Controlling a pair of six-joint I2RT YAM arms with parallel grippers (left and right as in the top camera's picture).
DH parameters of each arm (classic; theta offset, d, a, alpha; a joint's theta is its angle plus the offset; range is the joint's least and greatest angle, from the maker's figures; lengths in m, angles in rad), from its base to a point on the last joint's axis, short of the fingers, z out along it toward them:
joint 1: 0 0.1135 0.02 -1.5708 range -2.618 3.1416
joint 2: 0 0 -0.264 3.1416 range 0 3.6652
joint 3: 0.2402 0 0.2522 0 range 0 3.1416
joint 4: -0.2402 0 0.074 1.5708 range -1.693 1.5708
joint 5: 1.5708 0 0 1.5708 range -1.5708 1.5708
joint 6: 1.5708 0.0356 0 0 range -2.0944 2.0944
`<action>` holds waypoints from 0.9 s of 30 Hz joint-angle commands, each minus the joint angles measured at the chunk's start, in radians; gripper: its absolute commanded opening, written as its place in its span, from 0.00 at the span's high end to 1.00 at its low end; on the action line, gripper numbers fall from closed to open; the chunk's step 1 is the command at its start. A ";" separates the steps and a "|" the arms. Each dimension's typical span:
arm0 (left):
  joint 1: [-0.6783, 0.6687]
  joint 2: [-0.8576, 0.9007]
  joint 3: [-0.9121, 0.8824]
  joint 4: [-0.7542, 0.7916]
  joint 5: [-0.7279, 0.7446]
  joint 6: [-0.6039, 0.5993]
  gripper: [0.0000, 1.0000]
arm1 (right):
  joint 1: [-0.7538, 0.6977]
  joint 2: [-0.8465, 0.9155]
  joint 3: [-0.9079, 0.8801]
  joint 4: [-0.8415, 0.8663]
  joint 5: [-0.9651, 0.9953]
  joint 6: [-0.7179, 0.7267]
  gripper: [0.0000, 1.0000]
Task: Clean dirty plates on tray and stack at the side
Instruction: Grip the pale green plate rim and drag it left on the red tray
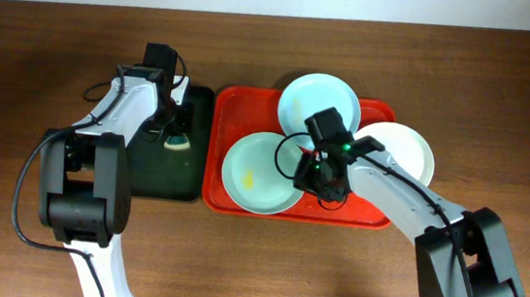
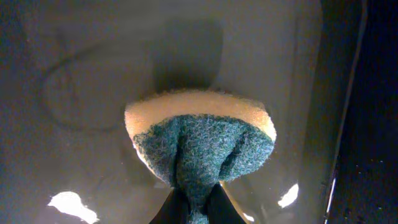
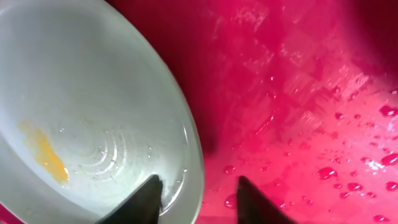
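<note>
R claw (image 3: 199,182) is spread, one finger on each side of the front plate's (image 3: 93,93) right rim: L finger over the plate's inside, R finger over the red tray (image 3: 298,93). Neither finger clearly touches the rim. This plate is pale mint and lies in the tray's front-left part, w/ a yellow smear (image 3: 46,152) on its floor. Water drops (image 3: 348,168) dot the tray beside it. Back plate (image 1: 320,100), also mint, sits at the tray's far edge. White plate (image 1: 404,147) lies across the tray's right rim, partly outside. L claw (image 2: 193,202) is pressed onto a sponge (image 2: 202,143), blue scrub face toward the cam, yellow foam behind, held over the wet black tray (image 2: 93,62) left of the red one.
</note>
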 commanded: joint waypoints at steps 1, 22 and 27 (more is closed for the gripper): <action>0.000 0.019 -0.007 0.008 -0.011 0.015 0.94 | -0.005 0.007 0.009 0.020 0.030 -0.152 0.40; 0.000 0.019 -0.007 0.008 -0.007 0.015 0.96 | -0.098 0.033 0.051 -0.037 -0.087 -0.523 0.71; 0.000 0.019 -0.007 0.009 -0.007 0.015 0.95 | -0.098 0.036 0.050 -0.012 -0.087 -0.523 0.76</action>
